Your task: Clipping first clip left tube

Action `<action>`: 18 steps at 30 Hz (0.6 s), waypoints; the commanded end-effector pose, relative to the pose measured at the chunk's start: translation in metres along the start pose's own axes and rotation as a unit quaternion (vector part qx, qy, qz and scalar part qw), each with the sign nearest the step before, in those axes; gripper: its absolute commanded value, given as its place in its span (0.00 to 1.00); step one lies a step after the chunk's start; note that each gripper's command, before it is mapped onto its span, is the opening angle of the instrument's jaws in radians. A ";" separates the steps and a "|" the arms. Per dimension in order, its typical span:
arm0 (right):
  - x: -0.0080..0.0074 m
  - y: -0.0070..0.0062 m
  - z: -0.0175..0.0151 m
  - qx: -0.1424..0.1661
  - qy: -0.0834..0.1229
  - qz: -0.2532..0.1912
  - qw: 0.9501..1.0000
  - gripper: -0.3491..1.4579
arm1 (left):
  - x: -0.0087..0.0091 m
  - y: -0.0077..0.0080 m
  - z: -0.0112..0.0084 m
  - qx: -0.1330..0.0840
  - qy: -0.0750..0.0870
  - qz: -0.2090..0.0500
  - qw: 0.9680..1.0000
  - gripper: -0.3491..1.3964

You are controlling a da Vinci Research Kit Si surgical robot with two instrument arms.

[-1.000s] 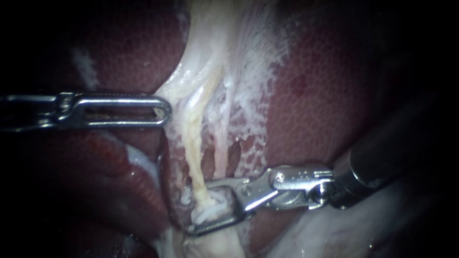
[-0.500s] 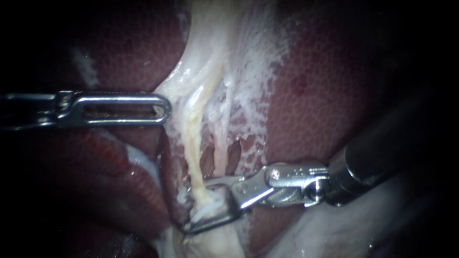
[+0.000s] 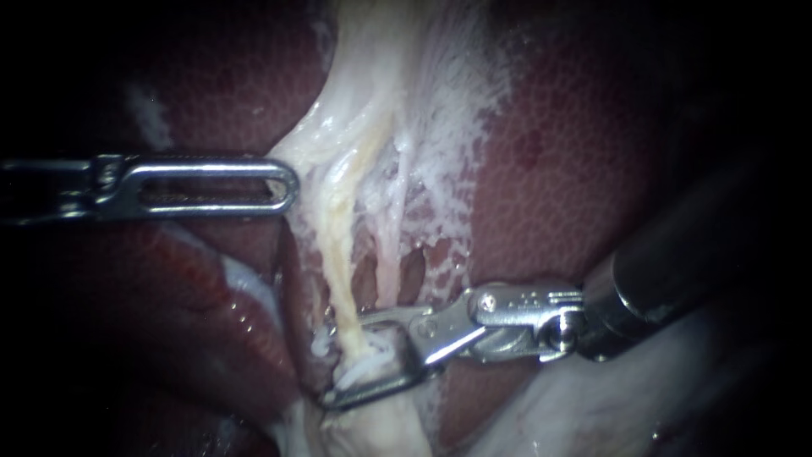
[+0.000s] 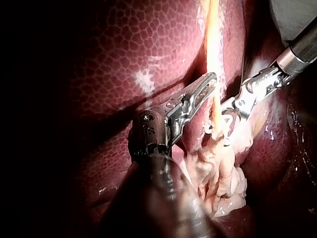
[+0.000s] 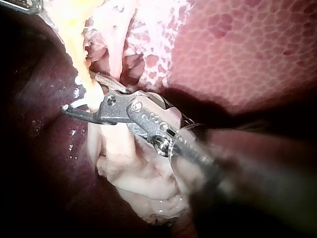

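Note:
The left tube (image 3: 338,254) is a yellowish cord running down through white webby tissue. My right instrument (image 3: 338,364) comes in from the right, and its jaws stand open astride the lower end of this tube. A white clip (image 3: 365,372) shows between them. In the right wrist view the right instrument (image 5: 78,91) has the tube (image 5: 74,25) crossing its gap. My left instrument (image 3: 292,186) lies level, its slotted jaws shut on the edge of the white tissue (image 3: 296,156) beside the tube. In the left wrist view the left instrument (image 4: 212,78) has its tip against the tube (image 4: 214,39), with the right instrument (image 4: 225,121) beyond it.
A thinner pale right tube (image 3: 391,254) runs alongside, with small windows in the tissue between the two. Dark red liver (image 3: 558,169) lies on both sides. Pale lumpy tissue (image 3: 381,432) bulges under the right instrument's jaws.
Both instruments have shifted slightly upward. The white tissue edge rose with the left jaws. The right jaws stay astride the left tube with the same gap.

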 end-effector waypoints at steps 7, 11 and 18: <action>0.0005 0.0000 0.0000 -0.002 0.001 0.001 1.000 0.49 | -0.0003 -0.0002 -0.0002 0.002 -0.005 -0.001 1.000 0.00; 0.0006 0.0000 0.0001 -0.002 0.001 0.002 1.000 0.48 | -0.0004 -0.0002 -0.0002 0.002 -0.005 -0.001 1.000 0.00; 0.0006 0.0000 0.0001 -0.002 0.001 0.002 1.000 0.46 | -0.0004 -0.0003 -0.0002 0.002 -0.005 -0.001 1.000 0.00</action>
